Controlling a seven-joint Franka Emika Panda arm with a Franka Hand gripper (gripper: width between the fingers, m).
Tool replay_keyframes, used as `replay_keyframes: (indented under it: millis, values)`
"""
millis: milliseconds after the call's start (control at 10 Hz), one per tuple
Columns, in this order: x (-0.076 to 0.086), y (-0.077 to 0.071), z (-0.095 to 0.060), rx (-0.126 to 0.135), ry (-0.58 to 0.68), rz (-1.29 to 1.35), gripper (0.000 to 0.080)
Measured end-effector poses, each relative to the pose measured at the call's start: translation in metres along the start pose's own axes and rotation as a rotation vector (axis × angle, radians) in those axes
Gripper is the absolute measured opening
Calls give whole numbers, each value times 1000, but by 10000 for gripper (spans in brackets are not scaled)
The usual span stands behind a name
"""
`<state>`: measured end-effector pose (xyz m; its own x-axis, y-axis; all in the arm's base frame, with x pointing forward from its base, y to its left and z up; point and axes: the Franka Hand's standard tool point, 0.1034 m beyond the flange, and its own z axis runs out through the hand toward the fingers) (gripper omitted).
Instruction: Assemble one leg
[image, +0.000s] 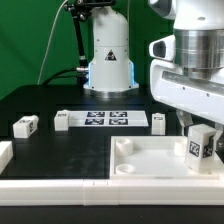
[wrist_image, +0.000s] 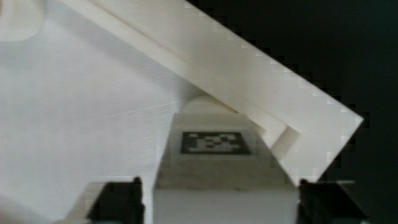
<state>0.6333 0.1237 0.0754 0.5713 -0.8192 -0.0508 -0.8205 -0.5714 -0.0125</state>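
My gripper (image: 201, 128) is opening around a small white leg (image: 200, 146) with a black-and-white tag on its face. The leg is upright at the near right corner of the large white square tray (image: 150, 165); I cannot tell whether the leg touches the tray. In the wrist view the leg (wrist_image: 217, 160) runs between my two dark fingers (wrist_image: 118, 200), with its tag facing the camera and the tray's corner walls (wrist_image: 267, 80) beyond it. My gripper (wrist_image: 221, 205) is opening at the leg's sides.
Three loose white legs lie on the black table: one at the exterior view's left (image: 23, 124), one by the marker board's left end (image: 62, 119), one by its right end (image: 158, 120). The marker board (image: 108, 119) lies mid-table, before the robot base (image: 108, 60). A white piece (image: 5, 152) sits at the left edge.
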Motion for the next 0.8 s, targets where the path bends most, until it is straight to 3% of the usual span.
replay_keyframes:
  millis: [100,200,300,600,800]
  values:
    - [0,0,0,1,0,-50,506]
    - [-1,-1,-1,1,0,-151,623]
    - [-2,-2,-1,2,0,-261,641]
    - [-4,-3,0,-2,3,-550,648]
    - [-3,-2,0,-17,16,-784,649]
